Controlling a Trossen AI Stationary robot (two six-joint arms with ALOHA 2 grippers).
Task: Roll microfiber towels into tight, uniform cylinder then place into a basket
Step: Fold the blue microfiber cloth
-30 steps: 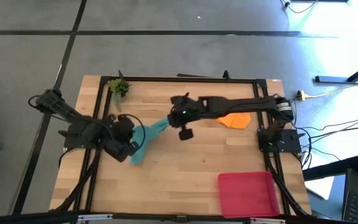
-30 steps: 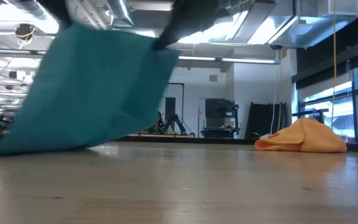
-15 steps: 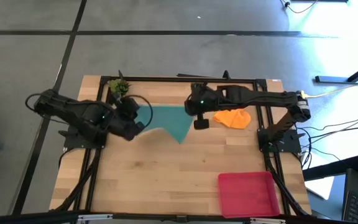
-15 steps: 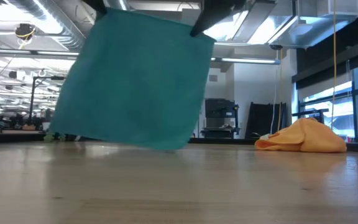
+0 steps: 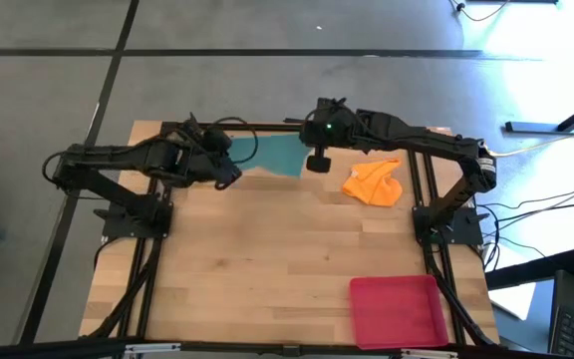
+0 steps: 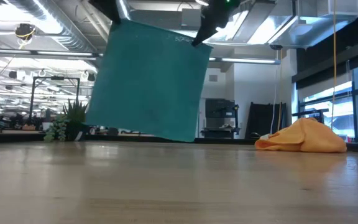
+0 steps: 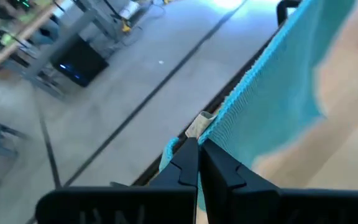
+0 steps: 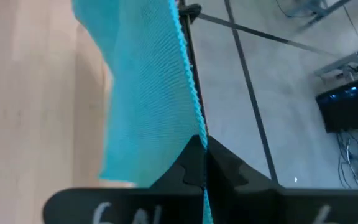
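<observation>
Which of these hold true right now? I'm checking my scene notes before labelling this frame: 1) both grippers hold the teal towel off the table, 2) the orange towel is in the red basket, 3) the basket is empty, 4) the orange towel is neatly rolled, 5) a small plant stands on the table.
1) True: the left gripper and right gripper each pinch a top corner of the teal towel, which hangs clear of the table.
2) False: the orange towel lies on the table, apart from the basket.
3) True.
4) False: it is a crumpled heap.
5) True: the plant stands behind the teal towel.
</observation>
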